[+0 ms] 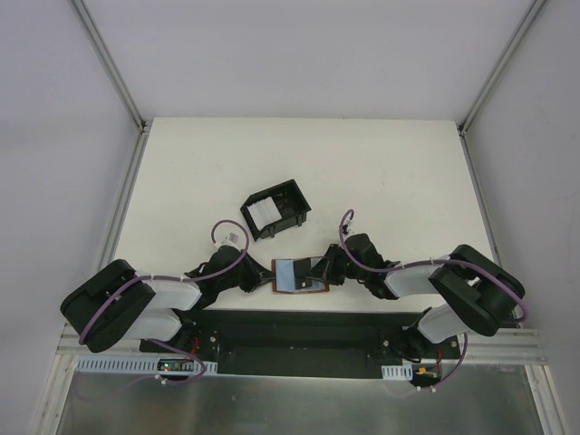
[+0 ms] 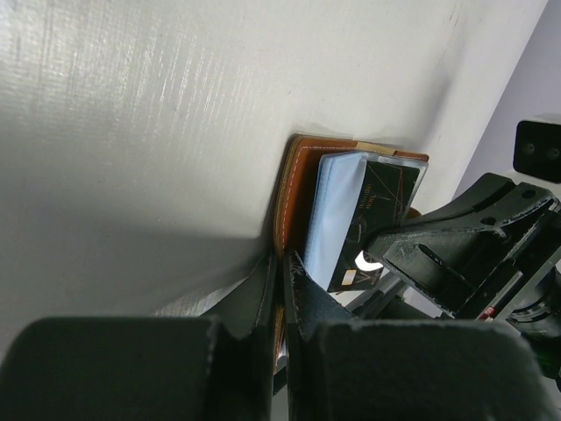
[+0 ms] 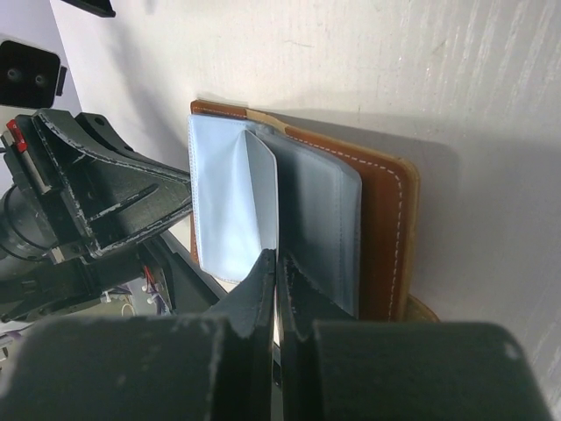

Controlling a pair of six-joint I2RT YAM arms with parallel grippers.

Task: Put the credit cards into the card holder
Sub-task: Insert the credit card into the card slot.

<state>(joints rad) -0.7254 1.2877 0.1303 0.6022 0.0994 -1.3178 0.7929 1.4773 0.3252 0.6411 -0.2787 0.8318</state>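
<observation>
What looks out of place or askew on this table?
One black card in the open brown wallet stands tilted up instead of lying flat, pinched by the right gripper. The card holder also sits skewed to the edges of the table.

Brown wallet (image 3: 386,237), black card holder (image 1: 292,198)

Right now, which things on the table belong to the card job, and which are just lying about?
Job: black card, brown wallet, white card, black card holder.
Lying about: nothing.
</observation>
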